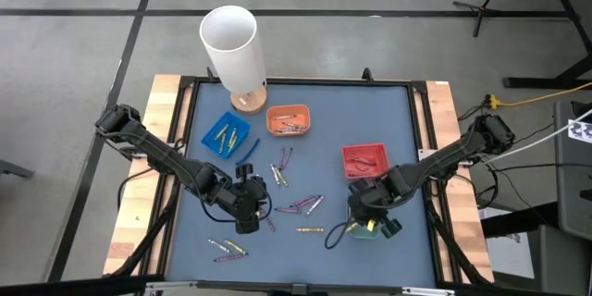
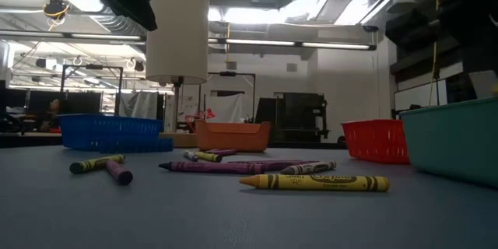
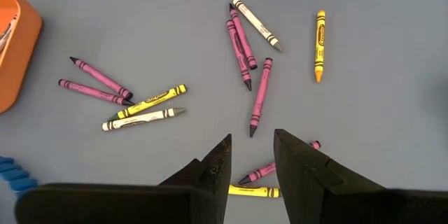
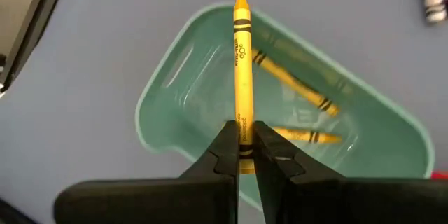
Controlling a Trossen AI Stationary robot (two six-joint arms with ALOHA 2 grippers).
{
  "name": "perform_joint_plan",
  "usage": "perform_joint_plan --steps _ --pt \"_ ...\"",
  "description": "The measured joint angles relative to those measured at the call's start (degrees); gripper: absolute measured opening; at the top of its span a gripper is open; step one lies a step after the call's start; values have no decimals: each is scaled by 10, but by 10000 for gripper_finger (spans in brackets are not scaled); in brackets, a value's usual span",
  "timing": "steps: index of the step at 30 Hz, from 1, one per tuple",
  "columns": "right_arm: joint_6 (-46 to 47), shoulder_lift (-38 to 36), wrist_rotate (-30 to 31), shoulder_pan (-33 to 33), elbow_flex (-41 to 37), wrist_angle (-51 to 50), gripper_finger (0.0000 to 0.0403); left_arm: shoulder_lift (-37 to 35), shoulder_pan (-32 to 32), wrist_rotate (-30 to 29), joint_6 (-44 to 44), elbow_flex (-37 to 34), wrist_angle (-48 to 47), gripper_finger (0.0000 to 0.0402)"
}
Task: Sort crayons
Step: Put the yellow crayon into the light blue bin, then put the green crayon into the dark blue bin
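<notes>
1. The right gripper (image 4: 243,143) is held above the green tray (image 4: 161,98), near the bench's (image 1: 370,111) front right corner; its fingers (image 4: 225,155) are clamped on the lower end of a yellow crayon (image 4: 241,63).
2. The gripped crayon is seen pointing away from the fingers, out over the tray's inside, where two more yellow crayons (image 4: 294,80) lie.
3. The left gripper (image 3: 250,164) is positioned over the front middle of the bench, fingers parted and empty.
4. Loose crayons (image 3: 245,49) are spread on the bench beyond the left fingers; a purple crayon (image 3: 260,101) lies just ahead of the gap between them, not touching either one.
5. Another purple crayon (image 3: 262,171) and a yellow one (image 3: 253,191) are partly hidden beneath the left fingers.
6. The blue tray (image 1: 227,134), orange tray (image 1: 289,119) and red tray (image 1: 364,160) are set toward the bench's back half, each with crayons inside.
7. A white cylinder (image 1: 233,46) stands at the back edge.
</notes>
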Motion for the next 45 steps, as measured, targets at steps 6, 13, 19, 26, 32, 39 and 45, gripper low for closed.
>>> perform_joint_plan --steps 6,13,19,26,32,39,45 --pt "33 0 4 -2 0 -66 24 0 0 0 -23 0 0 92" --pt "33 0 33 -2 0 -85 24 0 0 0 -60 0 0 92" --pt "33 0 33 -2 0 -67 24 3 0 -23 -212 0 -2 92" --pt "33 0 33 -2 0 -68 24 22 0 -18 -416 0 -17 92" --pt "32 0 33 -2 0 -67 30 64 7 53 -556 0 -49 92" --pt "33 0 33 -2 0 -67 91 103 24 71 -571 0 -62 92" --pt "33 0 34 -2 0 -66 116 125 42 64 -570 0 -63 92"
